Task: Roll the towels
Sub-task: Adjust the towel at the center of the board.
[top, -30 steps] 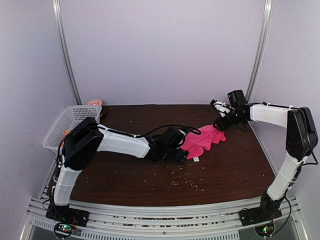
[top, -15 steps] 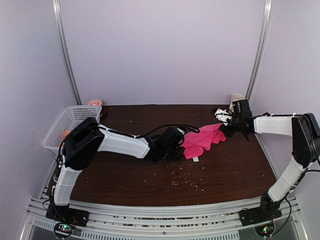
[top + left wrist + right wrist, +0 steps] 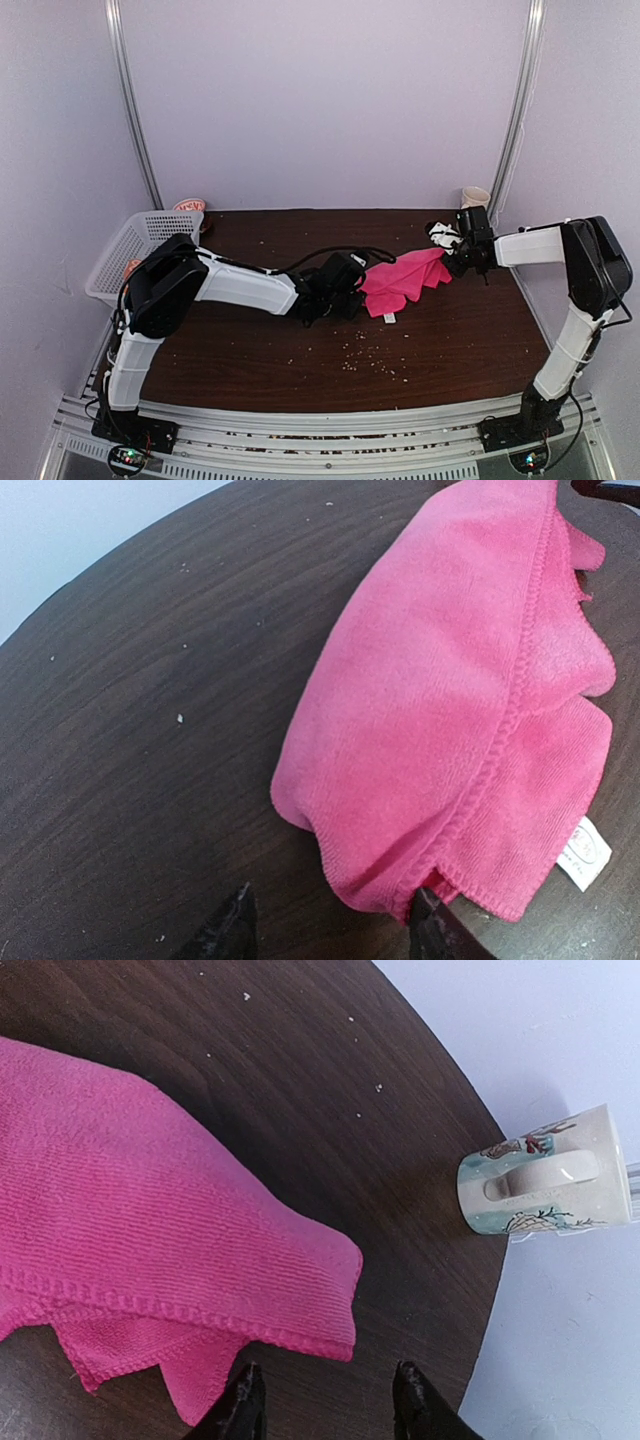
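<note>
The fingers (image 3: 232,932) of the left gripper (image 3: 333,935) stand apart, with bare table (image 3: 250,340) visible between them. One fingertip rests at the hemmed edge of the pink towel (image 3: 450,700) and appears to touch it, though the contact is cut off by the frame edge. Nothing is clamped.

The fingers (image 3: 245,1405) of the right gripper (image 3: 330,1410) also stand apart. Dark table surface shows in the gap, and a folded corner of the towel lies just ahead of the tips.

Position of the towel:
- It lies on the table, right of centre, unrolled and loosely folded over itself.
- In the top view it spans the space between the two grippers: the left gripper at its near left end, the right gripper at its far right end.
- A small white label (image 3: 590,852) sits at its near corner.

Surroundings:
- A cream mug (image 3: 540,1185) stands at the far right corner of the table, apart from the towel.
- A white lattice basket (image 3: 140,240) stands at the far left edge.
- Pale crumbs (image 3: 365,355) are scattered on the table, near the towel
</note>
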Controlling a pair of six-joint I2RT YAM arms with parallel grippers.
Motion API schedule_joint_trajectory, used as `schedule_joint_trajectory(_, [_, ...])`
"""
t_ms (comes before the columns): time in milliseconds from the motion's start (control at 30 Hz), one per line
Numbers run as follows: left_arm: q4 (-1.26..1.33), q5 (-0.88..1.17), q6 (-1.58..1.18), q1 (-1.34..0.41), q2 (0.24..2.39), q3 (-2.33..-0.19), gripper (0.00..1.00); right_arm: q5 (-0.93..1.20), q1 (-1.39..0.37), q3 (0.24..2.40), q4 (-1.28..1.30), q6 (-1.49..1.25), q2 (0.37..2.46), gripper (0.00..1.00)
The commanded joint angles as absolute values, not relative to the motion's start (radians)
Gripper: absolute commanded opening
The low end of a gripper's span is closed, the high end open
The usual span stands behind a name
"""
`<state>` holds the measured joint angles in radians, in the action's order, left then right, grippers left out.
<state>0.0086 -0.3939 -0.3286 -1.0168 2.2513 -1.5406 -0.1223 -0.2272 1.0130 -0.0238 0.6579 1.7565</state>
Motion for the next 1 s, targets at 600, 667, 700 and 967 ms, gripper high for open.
schedule_joint_trajectory(600, [0.074, -0.391, -0.348, -1.005, 2.257, -1.510, 0.46, -0.213, -0.231, 1.033, -0.151, 0.609, 1.825, 0.00])
schedule_joint_trajectory(667, [0.079, -0.391, -0.347, -1.001, 2.257, -1.512, 0.32, -0.214, -0.233, 1.031, -0.152, 0.609, 1.801, 0.00])
schedule_joint_trajectory(700, [0.082, -0.391, -0.346, -0.998, 2.257, -1.514, 0.25, -0.211, -0.233, 1.030, -0.150, 0.609, 1.784, 0.00])
schedule_joint_trajectory(967, [0.081, -0.421, -0.307, -0.977, 2.235, -1.554, 0.00, -0.196, -0.236, 1.032, -0.104, 0.623, 1.614, 0.00])
